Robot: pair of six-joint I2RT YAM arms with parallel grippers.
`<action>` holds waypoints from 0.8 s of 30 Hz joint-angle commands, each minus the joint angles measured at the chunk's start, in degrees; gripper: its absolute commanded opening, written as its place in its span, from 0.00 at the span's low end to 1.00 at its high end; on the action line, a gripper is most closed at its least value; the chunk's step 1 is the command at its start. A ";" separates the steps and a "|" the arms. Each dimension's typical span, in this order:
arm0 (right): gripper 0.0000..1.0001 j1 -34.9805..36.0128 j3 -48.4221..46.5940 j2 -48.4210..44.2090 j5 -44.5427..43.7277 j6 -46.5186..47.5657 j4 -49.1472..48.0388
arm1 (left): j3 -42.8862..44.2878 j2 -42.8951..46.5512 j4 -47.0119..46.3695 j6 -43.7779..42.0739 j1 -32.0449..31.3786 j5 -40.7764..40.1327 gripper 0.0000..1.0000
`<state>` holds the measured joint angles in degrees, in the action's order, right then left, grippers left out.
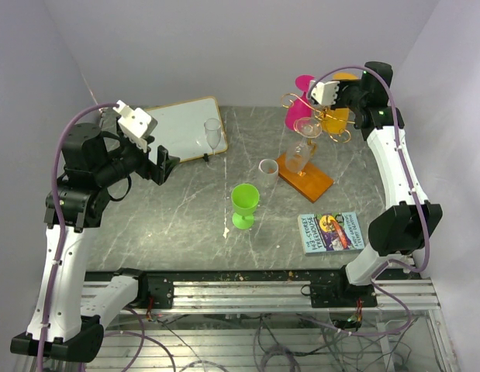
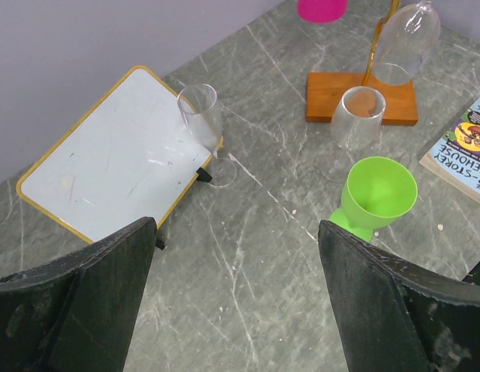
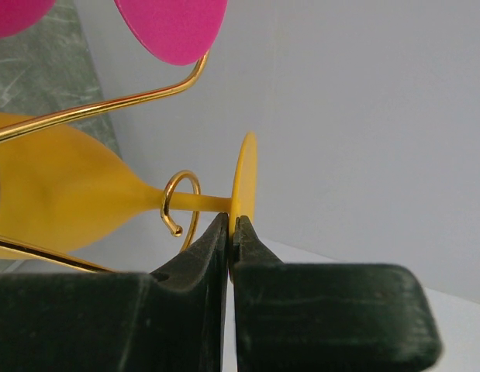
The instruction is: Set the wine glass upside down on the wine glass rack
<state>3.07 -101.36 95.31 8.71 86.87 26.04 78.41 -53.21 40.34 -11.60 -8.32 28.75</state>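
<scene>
The gold wire wine glass rack (image 1: 295, 101) stands on its orange base (image 1: 308, 178) at the back right. A yellow wine glass (image 1: 335, 121) lies bowl-down among its arms, with the stem inside a gold hook (image 3: 181, 203). My right gripper (image 3: 233, 221) is shut on the rim of the yellow glass's foot (image 3: 246, 174); it shows in the top view (image 1: 344, 87) beside the rack's top. A pink glass (image 1: 299, 110) and a clear glass (image 1: 302, 152) hang on the rack. My left gripper (image 2: 236, 225) is open and empty, high over the table's left (image 1: 166, 164).
A green glass (image 1: 244, 203) stands mid-table, with a clear glass (image 1: 268, 167) behind it. A clear flute (image 1: 213, 135) stands by the white board (image 1: 181, 128) at the back left. A book (image 1: 330, 231) lies front right. Walls close the back and sides.
</scene>
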 commanded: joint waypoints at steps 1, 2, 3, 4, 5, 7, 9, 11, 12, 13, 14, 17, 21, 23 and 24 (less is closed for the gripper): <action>0.00 -0.08 -0.68 -0.68 1.42 -1.90 0.34 | -0.45 0.35 -0.52 -0.21 0.75 1.54 0.96; 0.00 -0.04 -0.45 -0.82 1.41 -2.03 0.44 | -0.38 0.26 -0.52 -0.26 0.70 1.61 0.96; 0.00 -0.08 -0.02 -0.96 1.41 -2.10 0.44 | -0.34 0.22 -0.46 -0.25 0.71 1.65 0.96; 0.00 -0.04 0.19 -1.04 1.32 -2.18 0.38 | -0.24 0.21 -0.45 -0.22 0.74 1.66 0.96; 0.01 -0.08 0.68 -1.16 1.28 -2.29 0.31 | -0.20 0.21 -0.44 -0.18 0.73 1.66 0.96; 0.01 -0.07 1.10 -1.27 1.27 -2.68 0.35 | -0.10 0.19 -0.43 -0.18 0.71 1.74 0.96; 0.01 -0.12 1.44 -1.34 1.24 -3.15 0.48 | -0.10 0.21 -0.43 -0.18 0.68 1.82 0.96; 0.02 -0.08 1.79 -1.58 1.34 -3.43 0.56 | -0.23 0.25 -0.43 -0.18 0.69 1.75 0.96; 0.02 -0.08 2.05 -1.71 1.43 -3.58 0.54 | -0.27 0.32 -0.43 -0.18 0.74 1.75 0.96; 0.02 -0.08 2.31 -1.77 1.52 -3.74 0.58 | -0.28 0.30 -0.43 -0.14 0.68 1.79 0.96; 0.02 -0.14 2.50 -1.85 1.63 -3.87 0.58 | -0.28 0.30 -0.43 -0.24 0.67 1.83 0.96; 0.03 -0.10 2.83 -2.10 1.73 -4.49 0.66 | -0.31 0.39 -0.43 -0.18 0.70 1.83 0.96; 0.06 -0.10 3.43 -2.44 2.10 -5.20 0.61 | -0.53 0.65 -0.44 -0.35 0.70 1.75 0.96; 0.08 -0.10 3.58 -2.60 2.17 -5.53 0.71 | -0.63 0.74 -0.43 -0.44 0.71 1.67 0.96; 0.09 -0.13 3.62 -2.61 2.33 -5.75 0.74 | -0.63 0.81 -0.37 -0.43 0.75 1.66 0.96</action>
<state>3.07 -98.65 94.50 10.11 83.05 26.41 78.24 -53.19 40.34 -11.60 -8.32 28.80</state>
